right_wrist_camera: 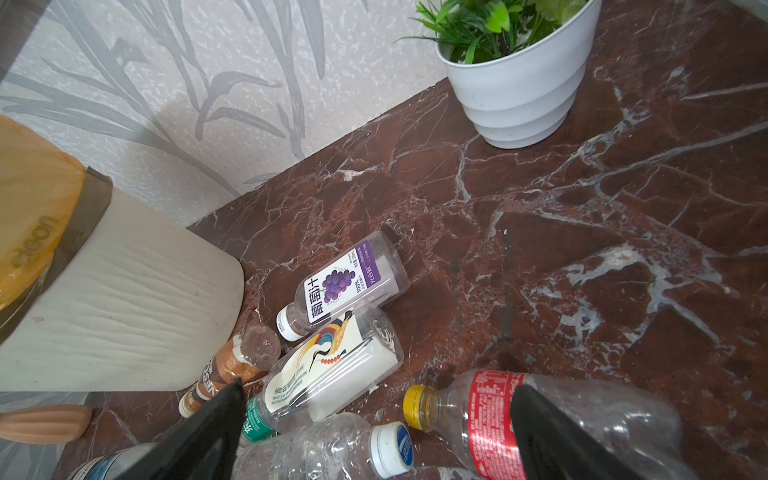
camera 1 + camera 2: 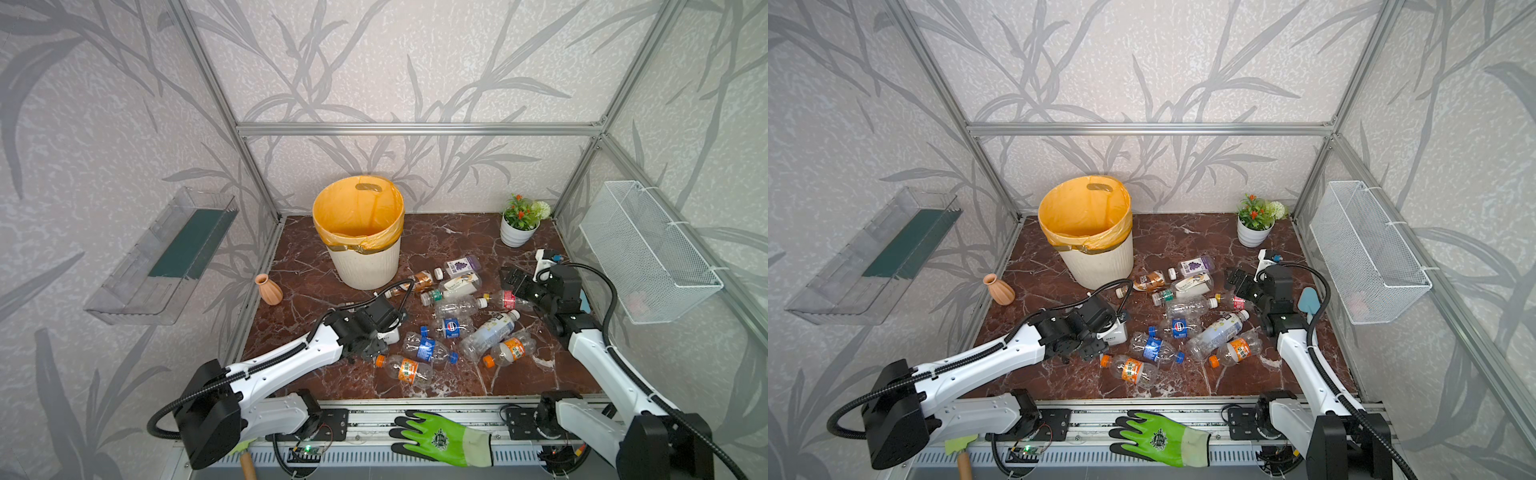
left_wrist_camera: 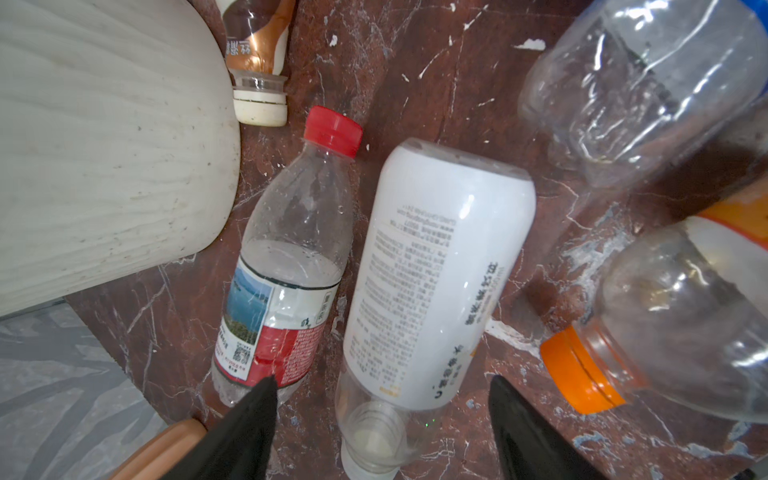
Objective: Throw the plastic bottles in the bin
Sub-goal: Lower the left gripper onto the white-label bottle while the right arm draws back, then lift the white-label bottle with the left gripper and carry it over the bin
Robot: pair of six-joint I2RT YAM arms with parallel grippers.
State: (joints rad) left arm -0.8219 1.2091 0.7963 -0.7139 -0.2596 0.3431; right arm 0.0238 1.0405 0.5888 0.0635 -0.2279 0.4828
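Several plastic bottles lie scattered on the brown marble floor [image 2: 440, 232] in front of the bin [image 2: 365, 266] [image 2: 1100, 266], which is cream, ribbed and lined with an orange bag. My left gripper [image 3: 382, 380] [image 2: 372, 349] is low over a white-labelled bottle [image 3: 436, 270] [image 2: 390, 336]. Its jaws stand apart on either side of the bottle's neck without touching it. Beside it lies a red-capped bottle [image 3: 291, 249]. My right gripper [image 1: 379, 384] [image 2: 509, 276] hangs open above a red-labelled, yellow-capped bottle [image 1: 494, 415] [image 2: 507, 300].
A terracotta vase [image 2: 269, 289] stands at the left floor edge and a white flower pot [image 2: 517, 232] at the back right. On the right wall hangs a wire basket [image 2: 648, 253], on the left wall a clear shelf [image 2: 166, 253]. A green glove [image 2: 440, 436] lies on the front rail.
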